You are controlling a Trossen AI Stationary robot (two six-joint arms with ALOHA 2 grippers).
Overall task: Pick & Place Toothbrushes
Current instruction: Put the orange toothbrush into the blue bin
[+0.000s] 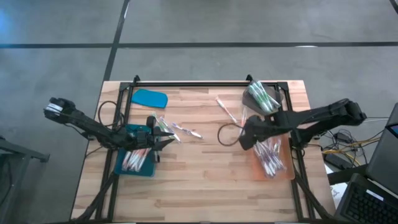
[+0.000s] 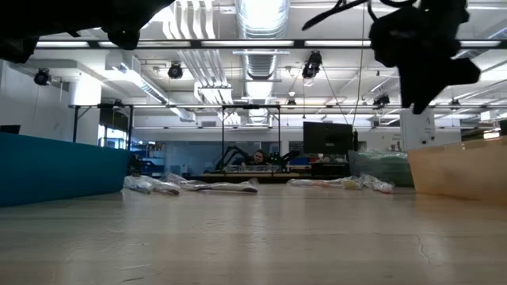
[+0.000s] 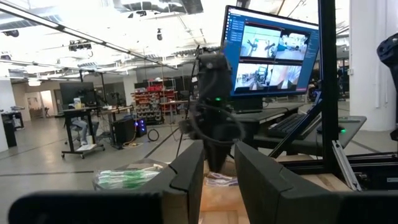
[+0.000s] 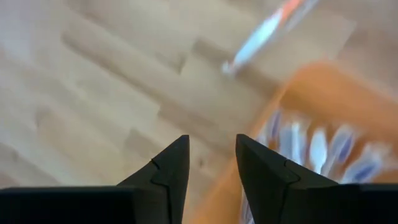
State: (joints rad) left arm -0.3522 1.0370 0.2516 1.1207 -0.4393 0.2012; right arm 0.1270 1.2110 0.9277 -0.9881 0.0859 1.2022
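Loose toothbrushes (image 1: 183,130) lie flat on the wooden table's middle, with one more (image 1: 225,109) farther back. More toothbrushes (image 1: 134,158) lie in a blue tray (image 1: 118,165) on the left, and others (image 1: 270,155) fill an orange tray (image 1: 255,165) on the right. My left gripper (image 3: 217,180) hangs open above the blue tray's right edge, pointing roughly level toward the right, nothing between its fingers. My right gripper (image 4: 211,168) is open too. It points steeply down over bare wood beside the orange tray's (image 4: 311,124) left rim. A blurred toothbrush (image 4: 261,34) lies beyond it.
A blue lid (image 1: 149,98) lies at the back left. A clear pack of green toothbrushes (image 1: 261,96) sits at the back right, behind the orange tray. A black cable loops in the air near my right gripper. A black frame borders the table's sides.
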